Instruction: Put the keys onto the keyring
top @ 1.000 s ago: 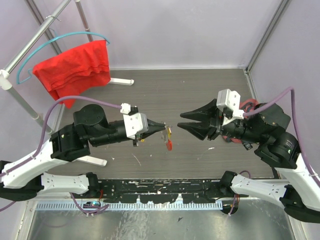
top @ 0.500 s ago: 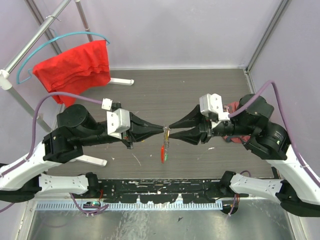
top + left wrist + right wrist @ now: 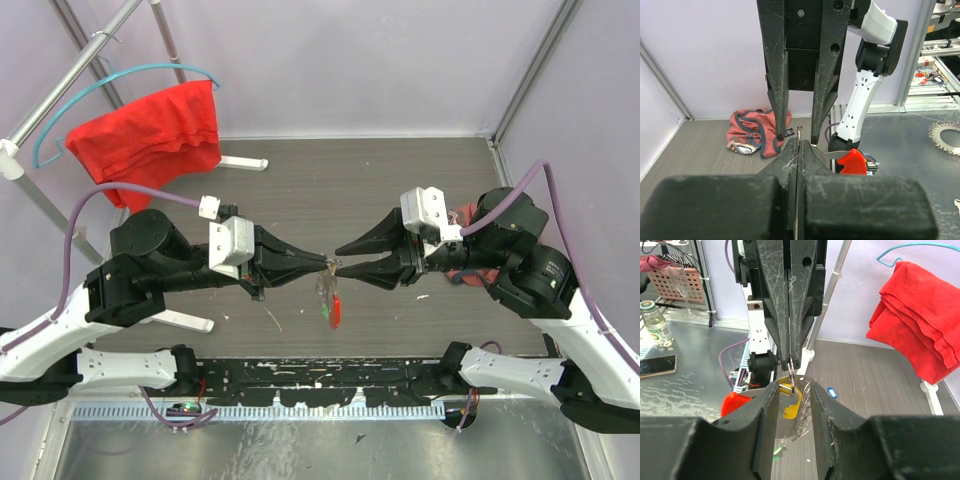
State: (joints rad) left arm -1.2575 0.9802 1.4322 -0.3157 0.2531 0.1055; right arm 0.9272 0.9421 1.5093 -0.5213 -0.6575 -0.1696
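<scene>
While hanging mid-air, held steady for threading: red-bar silver-wire-loop keyring, pinched in closed left black gripper; right gripper fingers apart around it, seemingly reaching yellow-tagged metal key.

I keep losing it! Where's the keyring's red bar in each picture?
Top external: the red bar hangs just below the left gripper.
Left wrist: lower right of centre.
Right wrist: lower left.
Shared landmark: the left gripper's shut fingers, pinching the keyring.
</scene>
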